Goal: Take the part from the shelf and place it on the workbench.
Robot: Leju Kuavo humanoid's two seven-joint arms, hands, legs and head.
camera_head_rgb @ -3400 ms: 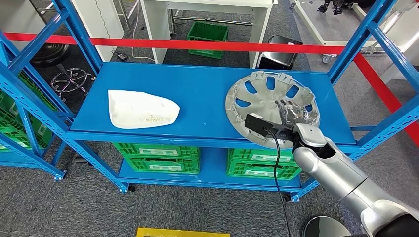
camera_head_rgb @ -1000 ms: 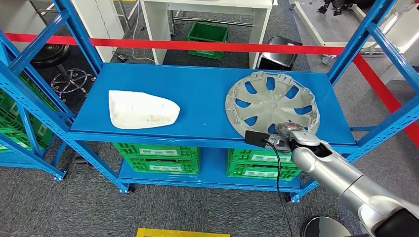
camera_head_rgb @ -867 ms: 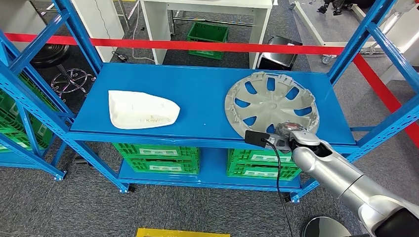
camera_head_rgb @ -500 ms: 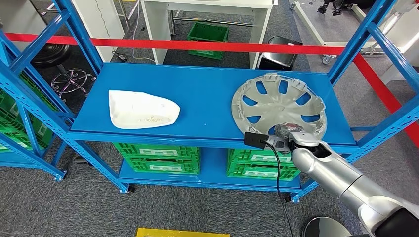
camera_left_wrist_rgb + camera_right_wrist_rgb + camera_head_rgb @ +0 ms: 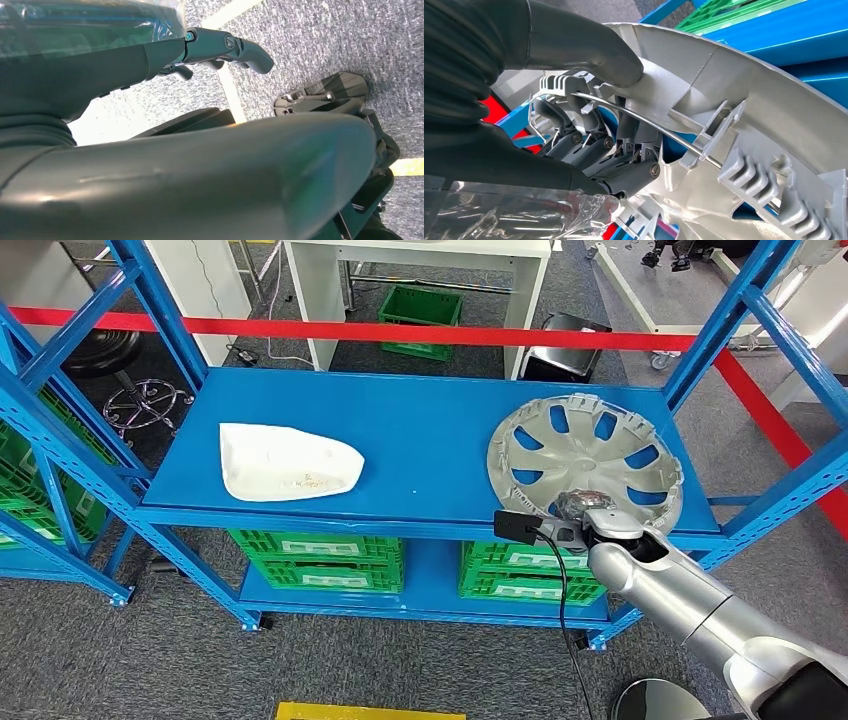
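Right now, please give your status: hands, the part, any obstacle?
Right hand grips the hubcap at its near rim. Hubcap tilted on the blue shelf. Left hand holds nothing, over the floor. Shelf post stands close beside the hubcap.

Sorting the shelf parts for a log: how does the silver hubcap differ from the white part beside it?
The hubcap is round, silver and slotted; the white part is a plain, tapering shell. The right hand grips the hubcap's near rim; nothing touches the white part. Both are on the blue shelf.
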